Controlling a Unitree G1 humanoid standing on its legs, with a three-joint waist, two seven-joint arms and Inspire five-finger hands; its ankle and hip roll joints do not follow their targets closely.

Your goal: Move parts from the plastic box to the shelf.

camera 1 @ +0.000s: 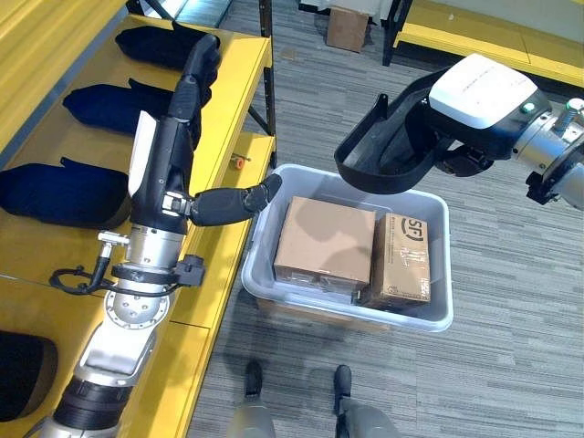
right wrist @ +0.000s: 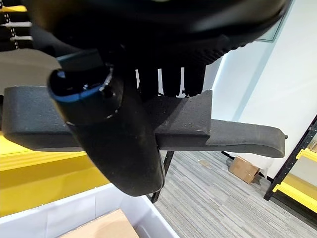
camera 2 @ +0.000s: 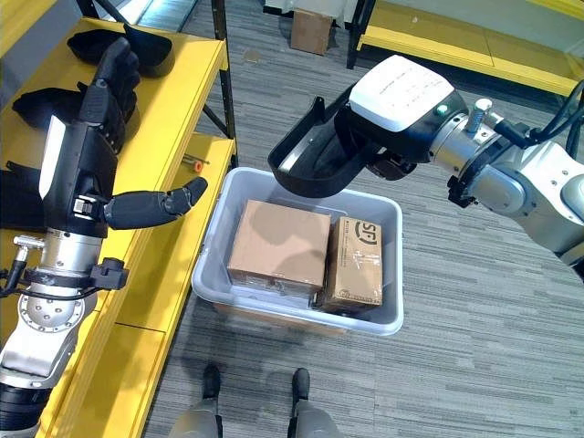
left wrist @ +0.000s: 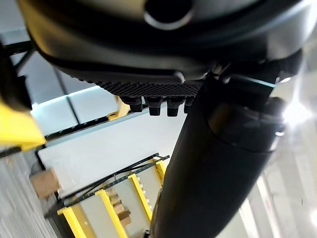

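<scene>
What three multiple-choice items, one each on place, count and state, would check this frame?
1. Where is the black part that the right robot hand holds?
A. above the plastic box
B. on the shelf
C. on the floor

2. How many cardboard boxes lie in the plastic box?
A. none
B. two
C. four

3. What state is the left robot hand in?
A. shut on a part
B. open, holding nothing
C. inside the box

Answers:
1 A, it hangs over the box's far rim.
2 B, a plain one beside a printed one.
3 B, fingers straight above the shelf.
</scene>
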